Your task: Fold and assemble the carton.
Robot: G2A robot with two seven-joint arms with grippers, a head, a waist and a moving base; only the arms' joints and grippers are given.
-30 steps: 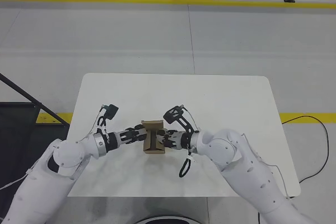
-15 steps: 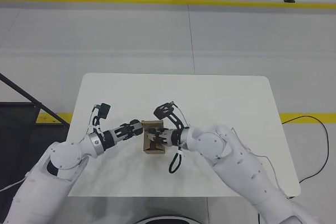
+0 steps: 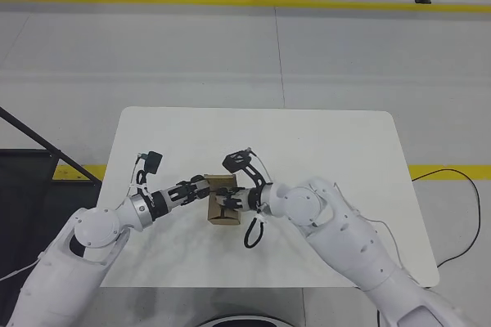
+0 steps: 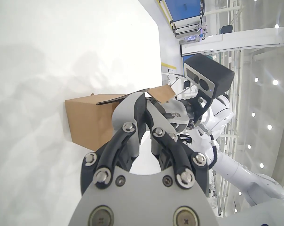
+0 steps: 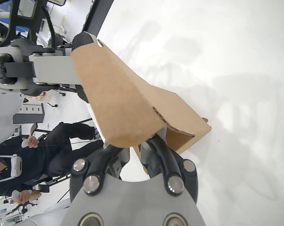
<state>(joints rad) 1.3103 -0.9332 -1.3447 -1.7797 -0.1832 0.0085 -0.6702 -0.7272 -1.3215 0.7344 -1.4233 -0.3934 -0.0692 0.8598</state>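
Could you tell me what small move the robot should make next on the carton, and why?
Probably the left pincer should press the flap down. The carton has one end open, the flap leans half-folded over it, and the left pincer sits right behind the flap, while the right pincer is at the opening beneath the flap.

1 overhead view, 2 near wrist views (common: carton)

A big work hall: grey floor with yellow lines, bright ceiling lights, one white tabletop.
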